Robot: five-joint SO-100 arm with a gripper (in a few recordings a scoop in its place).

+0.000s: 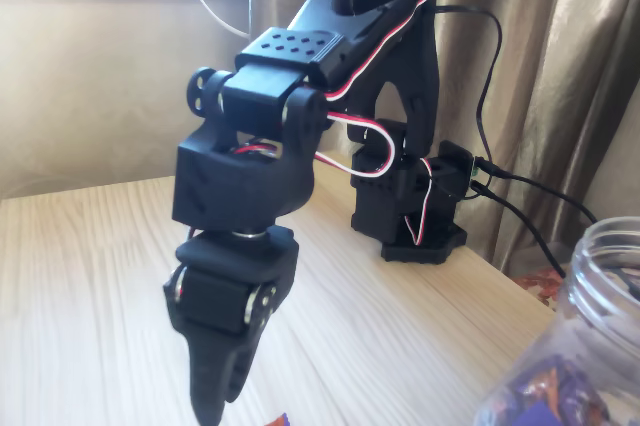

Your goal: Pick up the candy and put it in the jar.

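Note:
My black gripper point(213, 401) hangs point-down over the wooden table point(90, 286) at the bottom of the fixed view. Its two fingers point(203, 376) lie close together with nothing between them. Just right of the fingertips, a sliver of the candy point(281, 419) shows at the picture's bottom edge as a purple and orange corner, lying on the table apart from the fingers. The jar point(590, 336) stands at the lower right. It is clear plastic with a ribbed neck and an open mouth, and purple-wrapped sweets show through its wall.
The arm's black base point(420, 216) is fixed at the table's far right edge, with cables point(520, 196) trailing right toward the curtain. Bare wood stretches to the left of the gripper.

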